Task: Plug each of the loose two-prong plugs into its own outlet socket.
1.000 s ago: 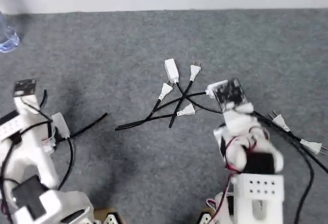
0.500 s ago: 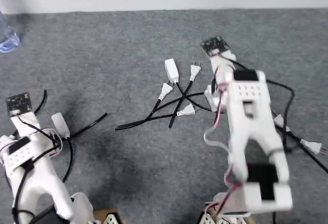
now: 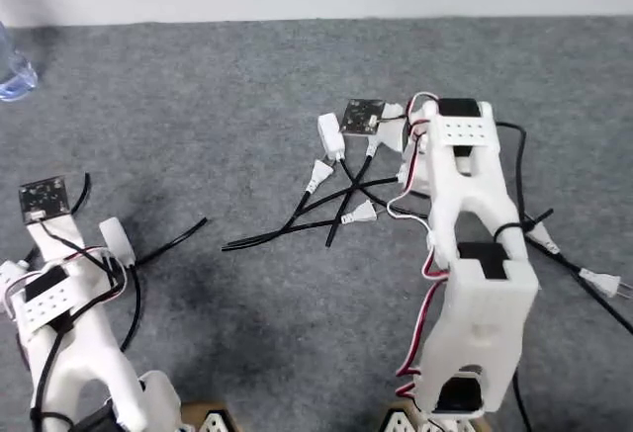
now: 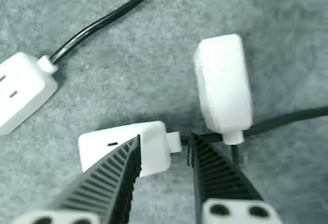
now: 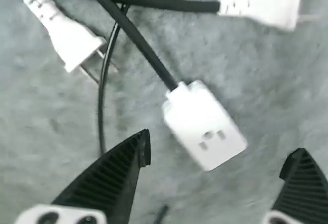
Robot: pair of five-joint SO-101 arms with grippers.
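Note:
My right gripper (image 5: 220, 147) hangs wide open over a white outlet socket (image 5: 205, 124) whose two slots face up. Two white two-prong plugs (image 5: 66, 32) (image 5: 266, 3) on black cords lie just beyond it. From above, the right arm (image 3: 460, 155) stretches out to the cluster of the socket (image 3: 330, 135) and plugs (image 3: 320, 173) (image 3: 361, 215). My left gripper (image 4: 164, 142) is partly closed low over a second white socket (image 4: 118, 149), fingertips either side of its cord end. Two more sockets (image 4: 223, 83) (image 4: 20, 88) lie beside it.
Two further plugs (image 3: 539, 234) (image 3: 603, 281) on black cords lie right of the right arm. Crossed black cords (image 3: 297, 224) run over the grey carpet mid-table. A clear bottle (image 3: 12, 71) stands at the far left edge. The left arm (image 3: 59, 294) sits at the lower left.
The right arm unfolded and swung forward and left, bringing its gripper over the socket and plugs. The left arm shifted a little at the lower left.

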